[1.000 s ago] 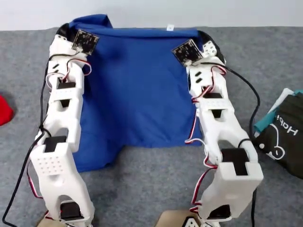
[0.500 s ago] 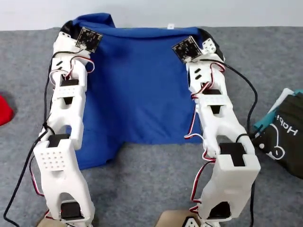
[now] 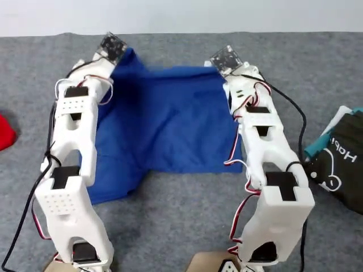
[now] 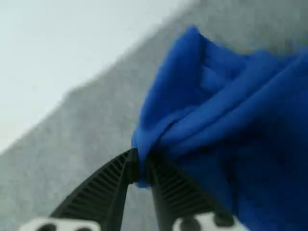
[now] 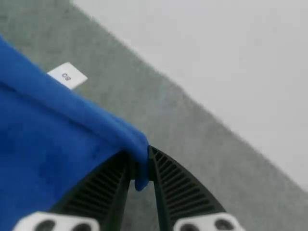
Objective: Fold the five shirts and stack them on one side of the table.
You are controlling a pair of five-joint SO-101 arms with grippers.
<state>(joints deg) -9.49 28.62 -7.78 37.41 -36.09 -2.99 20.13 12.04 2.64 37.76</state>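
Nearest, at front edge of grey worktop: bases of left arm and right arm, both white, stretched away side by side. Between them, blue shirt, approx. in middle of worktop; near hem lying flat, one sleeve sticking out from under left arm on the near side. Off to the right, well apart from blue shirt: dark shirt w/ white print, lying on smth teal. At left edge of worktop, bit of red cloth.

Farther: far edge of blue shirt raised off worktop, hanging betw. the two hands, held at both far corners. At far-left corner, left hand closed narrow on the fabric, cloth bunched in thick folds above black ribbed fingers. At far-right corner, right hand pinched tight the same way, small tip of fabric poking down betw. its fingers. Just beyond that blue edge, small white tag against grey surface.

Farthest: white wall.
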